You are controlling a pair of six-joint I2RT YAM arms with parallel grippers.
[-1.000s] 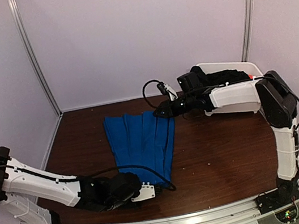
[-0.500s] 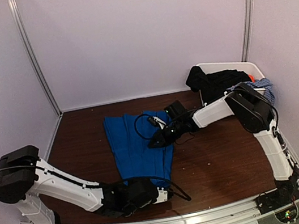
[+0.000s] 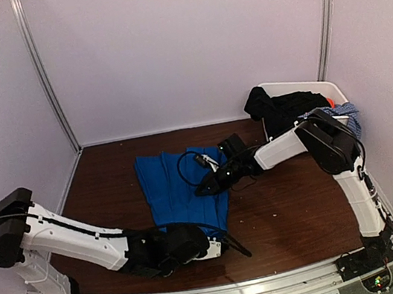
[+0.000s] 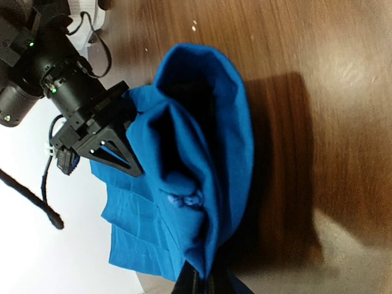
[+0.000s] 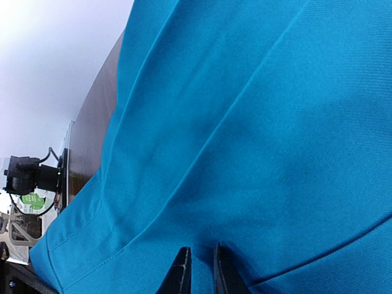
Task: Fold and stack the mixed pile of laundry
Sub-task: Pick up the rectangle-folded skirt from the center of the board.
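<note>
Inspecting remotely, I find the left tool (image 4: 205,283) clenched on the near hem of the blue garment (image 3: 173,185); the right tool (image 5: 201,272) rests slightly open on its middle over the worktop (image 3: 288,199).

Robotics laboratory test cell. Evidence: plain white wall panels (image 3: 187,43) on the left, far and right sides, framed by aluminium uprights (image 3: 43,74). A left arm (image 3: 69,240) and a right arm (image 3: 367,190), both cabled, are bolted to a slotted metal rail (image 3: 228,292) along the near edge of a dark wood tabletop (image 3: 289,207).
</note>
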